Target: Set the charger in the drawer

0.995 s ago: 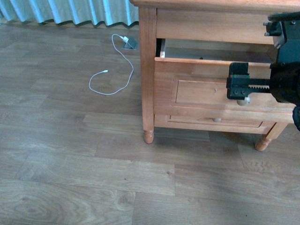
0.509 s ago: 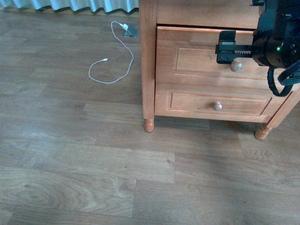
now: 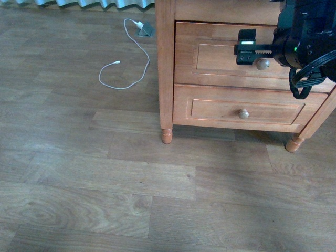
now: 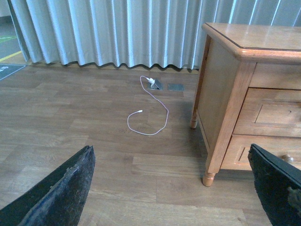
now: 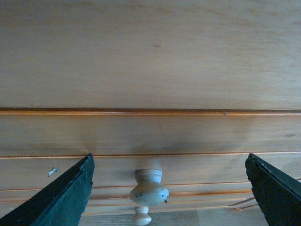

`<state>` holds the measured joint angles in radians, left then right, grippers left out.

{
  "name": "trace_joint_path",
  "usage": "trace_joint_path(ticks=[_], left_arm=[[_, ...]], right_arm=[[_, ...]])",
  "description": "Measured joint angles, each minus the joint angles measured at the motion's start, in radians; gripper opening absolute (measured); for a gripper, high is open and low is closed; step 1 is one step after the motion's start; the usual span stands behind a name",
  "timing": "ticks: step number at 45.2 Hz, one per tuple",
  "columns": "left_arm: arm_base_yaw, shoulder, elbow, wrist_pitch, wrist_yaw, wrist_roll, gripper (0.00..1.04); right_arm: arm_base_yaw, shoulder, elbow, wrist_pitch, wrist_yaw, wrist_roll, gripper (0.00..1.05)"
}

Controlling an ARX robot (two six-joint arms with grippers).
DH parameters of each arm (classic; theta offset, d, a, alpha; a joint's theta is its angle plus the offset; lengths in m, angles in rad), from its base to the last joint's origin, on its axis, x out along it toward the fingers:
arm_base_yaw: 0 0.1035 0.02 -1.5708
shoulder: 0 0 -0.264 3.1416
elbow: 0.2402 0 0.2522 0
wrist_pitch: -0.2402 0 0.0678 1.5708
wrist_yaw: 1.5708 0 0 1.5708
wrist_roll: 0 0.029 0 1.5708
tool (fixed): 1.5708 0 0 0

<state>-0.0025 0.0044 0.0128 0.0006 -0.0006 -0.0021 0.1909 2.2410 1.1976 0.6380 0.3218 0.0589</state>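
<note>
The light-brown wooden nightstand [image 3: 167,63] fills twelve to three o'clock. Its taller panelled drawer [image 3: 231,58] sits flush, apparently closed; the charger is unseen, presumably inside. The right gripper [image 3: 251,47], jaws spread and empty, hovers at the round pale knob [image 3: 262,64]. Withdrawing seems next.

one wooden nightstand [image 3: 167,68] with two drawers: one taller drawer [image 3: 220,55] and one shallower drawer [image 3: 210,110]. two round knobs [image 3: 262,64], one per drawer. one white cable [image 3: 126,58] on the floor. one gripper [image 3: 247,47] in the front view.
</note>
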Motion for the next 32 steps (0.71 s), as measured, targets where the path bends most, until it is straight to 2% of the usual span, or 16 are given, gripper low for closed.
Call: trace_joint_path(ticks=[23,32], left_arm=[[0.000,0.000,0.000,0.000,0.000,0.000,0.99],[0.000,0.000,0.000,0.000,0.000,0.000,0.99]], right_arm=[[0.000,-0.018,-0.015,0.015,-0.005,-0.016,0.96],[0.004,-0.209,-0.158,0.021,-0.050,-0.005,0.96]])
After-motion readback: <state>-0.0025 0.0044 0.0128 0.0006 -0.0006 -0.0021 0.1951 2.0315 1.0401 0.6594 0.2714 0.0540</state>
